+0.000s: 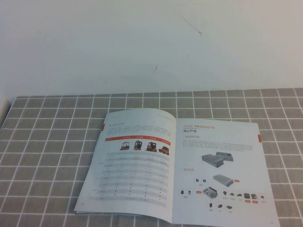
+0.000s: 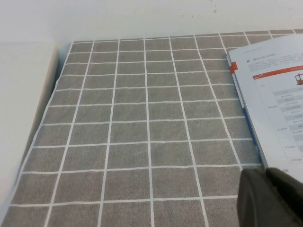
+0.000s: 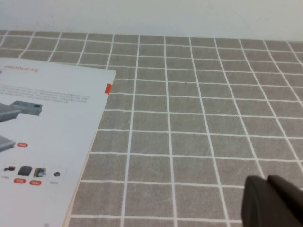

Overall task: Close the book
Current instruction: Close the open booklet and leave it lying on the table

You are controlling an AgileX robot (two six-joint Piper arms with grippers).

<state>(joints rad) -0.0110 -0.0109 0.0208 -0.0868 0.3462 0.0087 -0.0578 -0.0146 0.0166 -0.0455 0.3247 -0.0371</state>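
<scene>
High view: the open catalogue (image 1: 175, 170) lies flat on the grey-checked bench (image 1: 47, 142), at the 6 o'clock side of the surface, with its near right corner cut off by the frame. Its spine runs from 12 to 6 o'clock, and the spread's long axis runs from 9 to 3. The tops of the pages point to 12, toward the white wall (image 1: 142, 42). The left page arches up a little. Neither gripper shows here.

Left wrist view: the left gripper (image 2: 266, 177) is over the bench just beside the catalogue's (image 2: 279, 94) left page edge. Its dark fingers (image 2: 251, 198) are pressed together and hold nothing.

Right wrist view: the right gripper (image 3: 268, 185) is over bare checked bench (image 3: 189, 118), apart from the catalogue's (image 3: 47, 132) right page. Its fingers (image 3: 255, 203) likewise meet with no gap and are empty.
</scene>
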